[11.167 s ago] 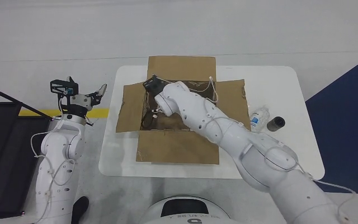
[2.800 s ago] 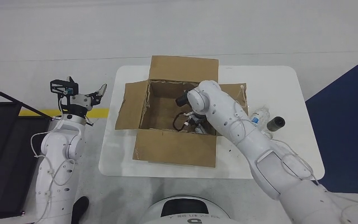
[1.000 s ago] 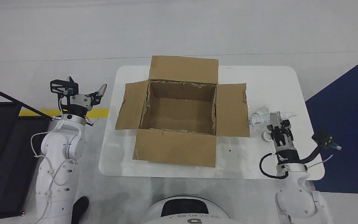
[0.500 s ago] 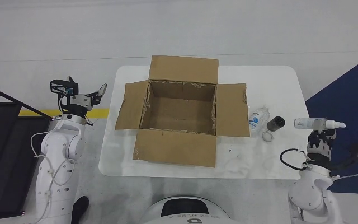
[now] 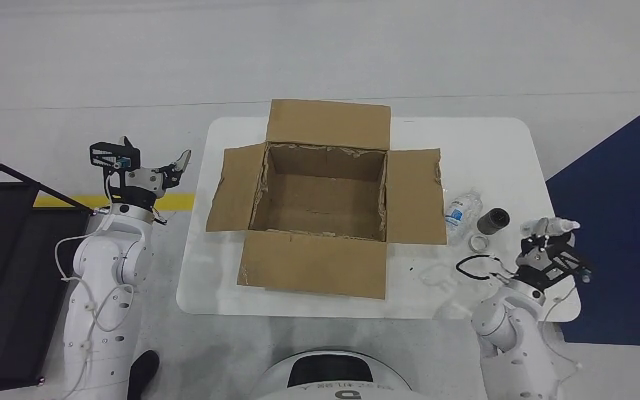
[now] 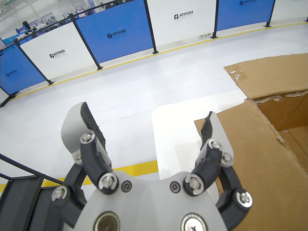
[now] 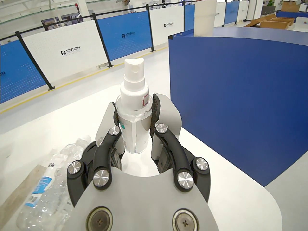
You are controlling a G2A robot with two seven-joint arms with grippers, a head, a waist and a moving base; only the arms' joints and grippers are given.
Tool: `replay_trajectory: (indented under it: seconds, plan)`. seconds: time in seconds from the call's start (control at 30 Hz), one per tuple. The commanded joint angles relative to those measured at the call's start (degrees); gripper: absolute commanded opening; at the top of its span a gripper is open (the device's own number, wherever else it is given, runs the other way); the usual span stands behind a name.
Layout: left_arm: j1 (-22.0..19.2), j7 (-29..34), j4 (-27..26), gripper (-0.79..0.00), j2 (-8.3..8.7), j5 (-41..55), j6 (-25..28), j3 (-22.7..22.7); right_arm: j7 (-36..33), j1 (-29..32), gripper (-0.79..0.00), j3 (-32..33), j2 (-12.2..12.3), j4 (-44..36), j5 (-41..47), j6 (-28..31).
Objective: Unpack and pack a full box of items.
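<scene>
— Since half a second ago the right gripper (image 5: 548, 232) has come inward: it hung past the table's 3 o'clock edge, and now it sits over the table (image 5: 480, 140) near the 4 o'clock corner. The left arm hasn't budged.

— From above, what's it carrying?

— It's clenched around the spray bottle (image 5: 556, 226). The cardboard box (image 5: 300, 262) stands mid-table with its flaps spread. At its 3 o'clock lie a water bottle (image 5: 459, 212), a dark cylinder (image 5: 493, 220) and a small ring (image 5: 479, 243), between box and gripper.

— And the other one?

— The left gripper (image 5: 155, 152) hangs off the table's 9 o'clock side, well apart from the box.

— Its wrist camera?

— Released, fingers (image 6: 83, 111) spread wide with nothing between them. The table corner and a box flap lie beyond.

— Right wrist camera?

— The pads (image 7: 154, 111) press both sides of the clear bottle body, and the white nozzle pokes out past the fingertips. The water bottle lies on its side just beside the gripper, and a blue partition (image 7: 240, 97) stands past the table edge.
</scene>
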State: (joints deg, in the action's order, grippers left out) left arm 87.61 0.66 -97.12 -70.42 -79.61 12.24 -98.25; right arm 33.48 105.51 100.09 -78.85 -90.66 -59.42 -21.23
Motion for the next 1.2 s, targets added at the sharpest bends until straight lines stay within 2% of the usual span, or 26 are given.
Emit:
replay_trajectory:
  seconds: [0.0, 0.23, 0.5, 0.63, 0.73, 0.8, 0.87, 0.9, 0.93, 1.17]
  plan:
    - [0.0, 0.0, 0.0, 0.000, 0.00, 0.0, 0.0, 0.0, -1.2, 0.1, -0.785, 0.3, 0.1, 0.8, -1.7, 0.1]
    - [0.0, 0.0, 0.0, 0.000, 0.00, 0.0, 0.0, 0.0, -6.5, -0.5, -0.785, 0.7, 0.4, 3.7, -8.2, -0.8]
    - [0.0, 0.0, 0.0, 0.000, 0.00, 0.0, 0.0, 0.0, -10.7, -0.5, -0.785, 0.6, 0.3, 3.7, -9.6, 0.1]
    - [0.0, 0.0, 0.0, 0.000, 0.00, 0.0, 0.0, 0.0, -11.6, -0.1, -0.708, 1.0, 0.2, 3.3, -9.9, 0.1]
    - [0.0, 0.0, 0.0, 0.000, 0.00, 0.0, 0.0, 0.0, -11.8, -0.1, -0.548, 0.8, 0.1, 3.7, -10.7, -0.2]
    - [0.0, 0.0, 0.0, 0.000, 0.00, 0.0, 0.0, 0.0, -11.9, -0.1, -0.483, 0.7, 0.0, 3.7, -10.9, -0.1]
    - [0.0, 0.0, 0.0, 0.000, 0.00, 0.0, 0.0, 0.0, -11.9, 0.2, -0.345, 0.7, -0.1, 3.4, -10.8, 0.2]
    - [0.0, 0.0, 0.0, 0.000, 0.00, 0.0, 0.0, 0.0, -11.9, 0.4, -0.123, 0.8, -0.1, 3.1, -10.3, 0.6]
    - [0.0, 0.0, 0.0, 0.000, 0.00, 0.0, 0.0, 0.0, -11.9, 0.7, 0.000, 0.9, -0.1, 2.6, -9.9, 1.1]
    - [0.0, 0.0, 0.0, 0.000, 0.00, 0.0, 0.0, 0.0, -10.7, 3.6, 0.000, 2.1, -0.4, -1.9, -8.2, 2.7]
